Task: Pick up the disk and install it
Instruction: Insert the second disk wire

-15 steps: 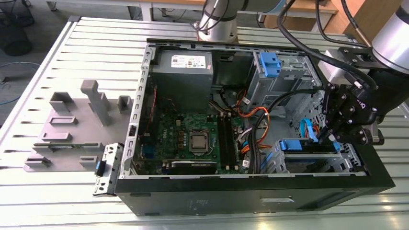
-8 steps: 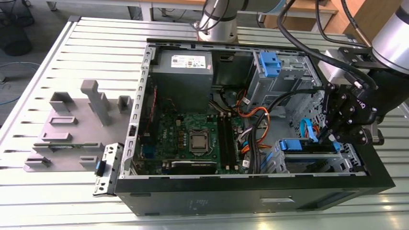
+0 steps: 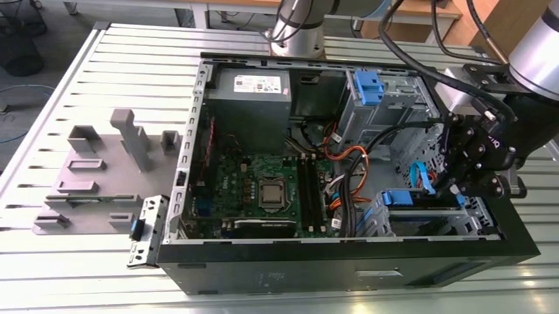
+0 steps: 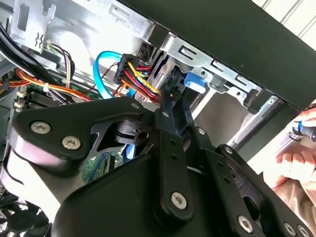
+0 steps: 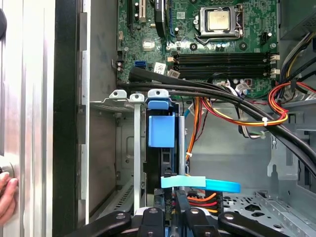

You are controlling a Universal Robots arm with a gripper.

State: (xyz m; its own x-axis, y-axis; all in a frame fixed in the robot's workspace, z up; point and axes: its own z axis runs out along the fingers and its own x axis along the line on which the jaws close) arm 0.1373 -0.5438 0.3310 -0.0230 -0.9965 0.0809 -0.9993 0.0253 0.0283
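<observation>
Between jaws: disk, seated in bay.

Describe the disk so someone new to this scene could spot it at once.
Start at the open black computer case and go to its corner bay on the exterior view's right, beside the gripper. The disk sits slotted in that bay's metal frame. Its blue plastic frame lies low by the gripper, unlike the blue clip atop the tall grey cage.
</observation>
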